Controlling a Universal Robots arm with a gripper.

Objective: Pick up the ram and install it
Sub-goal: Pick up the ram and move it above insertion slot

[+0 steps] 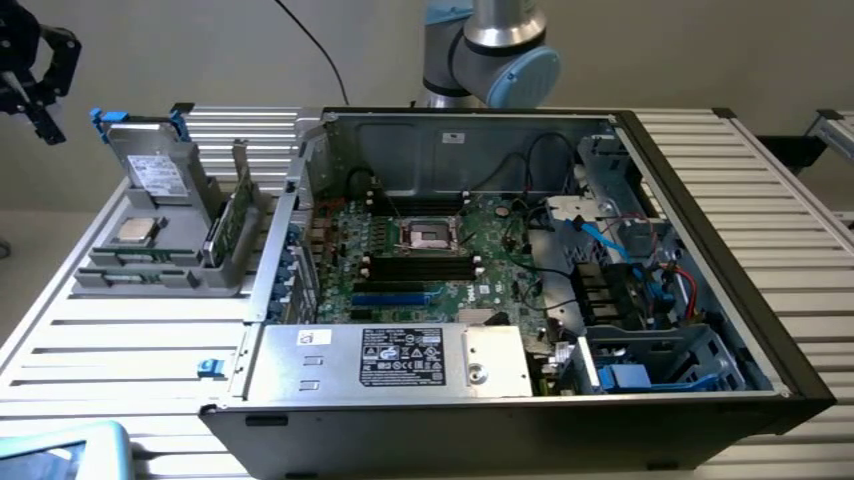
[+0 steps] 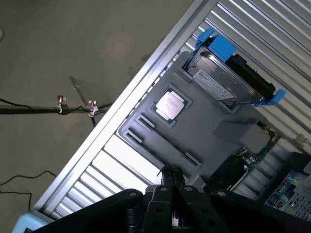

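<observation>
Because the grey holder [image 1: 220, 262] stands each part where it can be grasped, we take the ram [image 1: 134, 257] to be the thin green strip along its low edge, just beside the processor [image 1: 138, 230], untouched. Our gripper [image 2: 171, 175] hangs high above the holder, pointing down, claw pinched together, empty.
</observation>
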